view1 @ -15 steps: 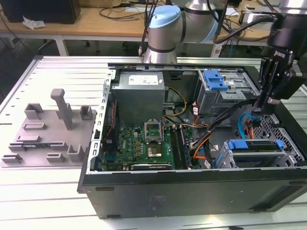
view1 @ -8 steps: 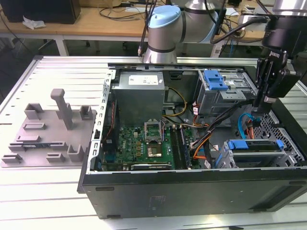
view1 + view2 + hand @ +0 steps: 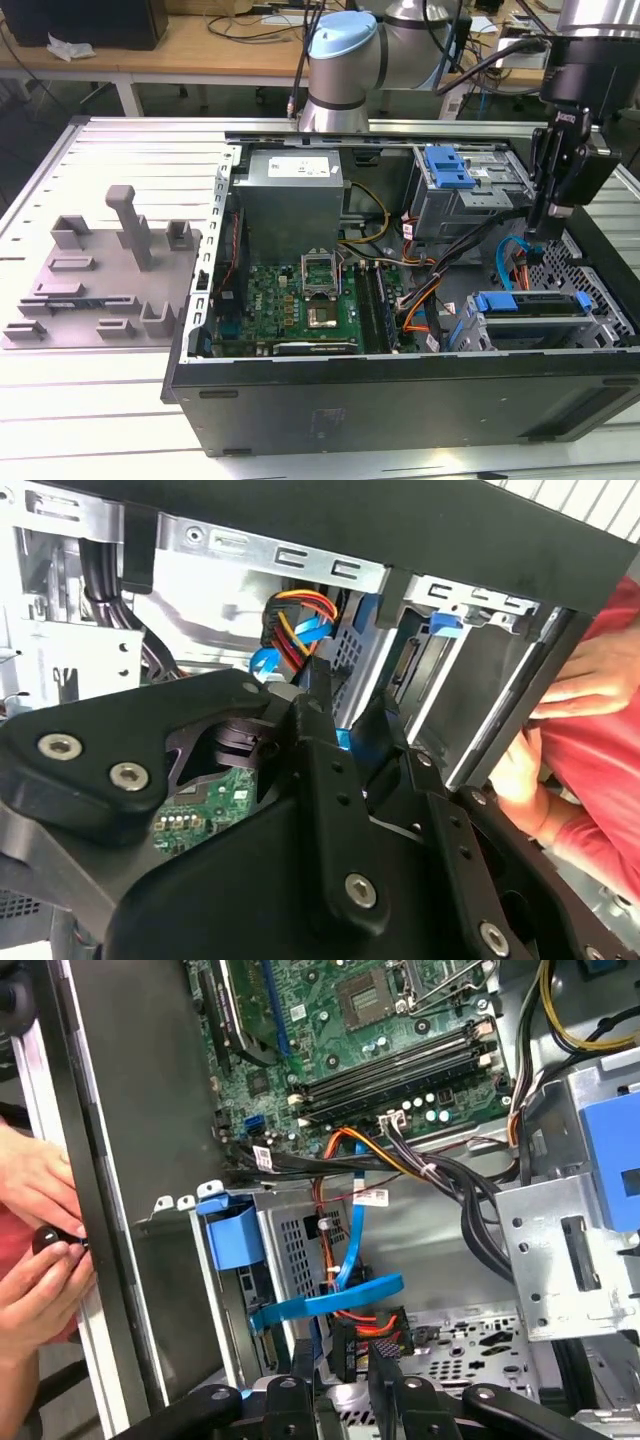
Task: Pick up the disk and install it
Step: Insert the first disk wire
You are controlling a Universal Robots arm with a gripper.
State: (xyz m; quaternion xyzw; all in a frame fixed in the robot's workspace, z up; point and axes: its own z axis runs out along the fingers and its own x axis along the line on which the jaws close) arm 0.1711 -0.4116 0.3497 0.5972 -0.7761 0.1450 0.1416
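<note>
The pincer [image 3: 537, 238] hangs inside the open computer case [image 3: 400, 405], close over the corner where the cables run. Its two fingers [image 3: 305, 1385] stand a narrow gap apart and appear to grip something. In the first wrist view the black plug [image 3: 345, 1345] with its orange and red wires shows in the gap, apparently held between the tips. The flat blue cable [image 3: 330, 1305] loops just beside them.

The disk [image 3: 535, 308] stands on edge in the drive cage [image 3: 612, 322] near the pincer, at the exterior view's right. It has a blue rail along each side and is apart from the fingers. Judging by that, the picking up is done and the installing is at or near its end. Whether the disk is fully seated I cannot tell.

Any move from here calls for a straight path that does not snag the blue cable or the wire bundle, with the fingers kept off the cage wall.

A person's hand [image 3: 35, 1195] is at the outer side of the case wall. A grey fixture [image 3: 100, 280] sits on the tabletop [image 3: 100, 430], well apart from the work.
</note>
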